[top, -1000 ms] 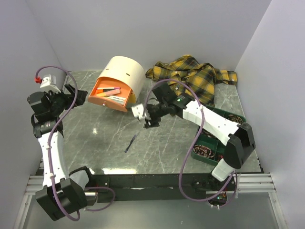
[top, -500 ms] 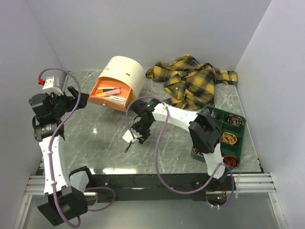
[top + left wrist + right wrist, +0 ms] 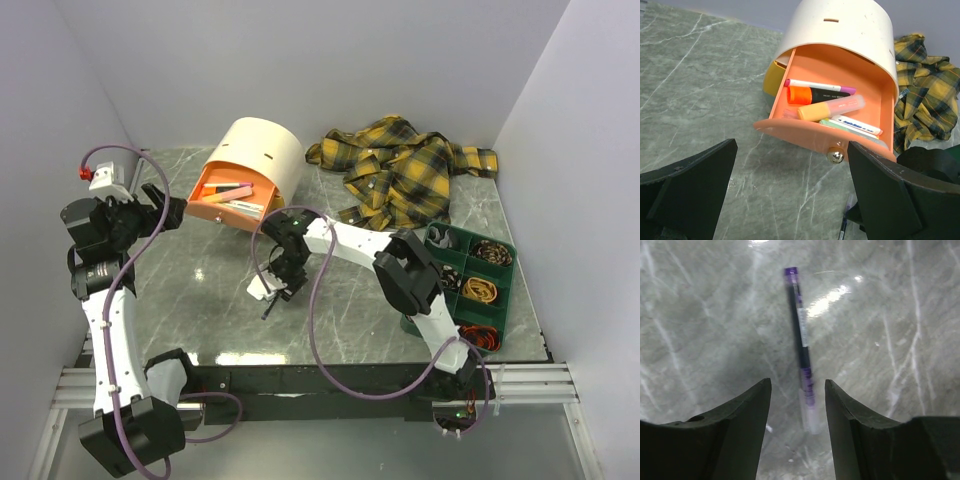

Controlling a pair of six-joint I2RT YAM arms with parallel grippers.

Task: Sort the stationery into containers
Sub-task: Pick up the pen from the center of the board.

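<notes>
Stationery still loose on the bench looks to be one slim dark pen with purple ends [image 3: 801, 340]. It lies flat on the grey-green marbled bench [image 3: 200, 290], a little in front of the cream drum-shaped box with its orange drawer [image 3: 262, 150] pulled out and markers inside.

My right pincer [image 3: 797, 386] is half closed and still closing, grasping nothing, and hangs right over the pen. In my wrist view the barrel runs straight away from me. Its pale near end lies in the gap between my two fingers, a shade closer to the right-hand one, and the purple far tip is well ahead. I cannot tell how high I am above it, but nothing is touching.

The closing line already crosses the barrel, which is what I want. I judge I should slide forward along the pen so the pads meet it nearer the middle, since an end grip would let it swing. Then I should centre it in the gap, go down until the tips almost meet the bench, and close gently, because so thin a barrel could roll or skid out.

My left pincer [image 3: 165, 213] is released and empty, facing the drawer.
</notes>
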